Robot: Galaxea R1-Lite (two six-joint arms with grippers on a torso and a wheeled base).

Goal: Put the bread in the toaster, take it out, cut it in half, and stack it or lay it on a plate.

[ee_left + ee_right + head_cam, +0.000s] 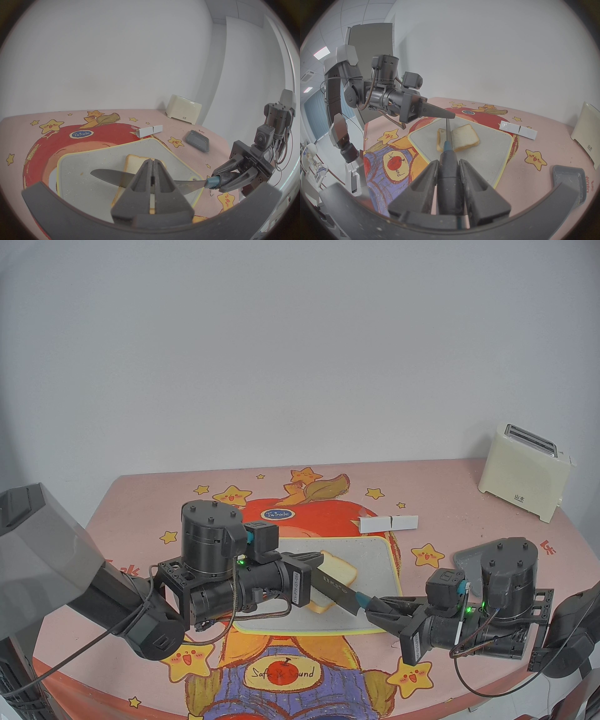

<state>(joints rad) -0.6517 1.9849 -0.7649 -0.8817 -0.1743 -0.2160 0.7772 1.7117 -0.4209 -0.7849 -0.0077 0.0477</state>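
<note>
At the centre of the head view, a pale square slice of bread (342,570) lies flat on a grey cutting board with a yellow rim (375,552). The right gripper (375,604), lower right, is clamped on the teal handle of a dark-bladed knife (337,591) whose blade crosses the slice. The left gripper (319,560), jaws pressed together, is over the bread's left part. A dark grey rectangular plate (467,560) lies right of the board, and a cream toaster (525,471) stands at the right edge.

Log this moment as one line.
right gripper: shut on knife, blade across bread | left gripper: shut, above bread | bread: on cutting board
</note>
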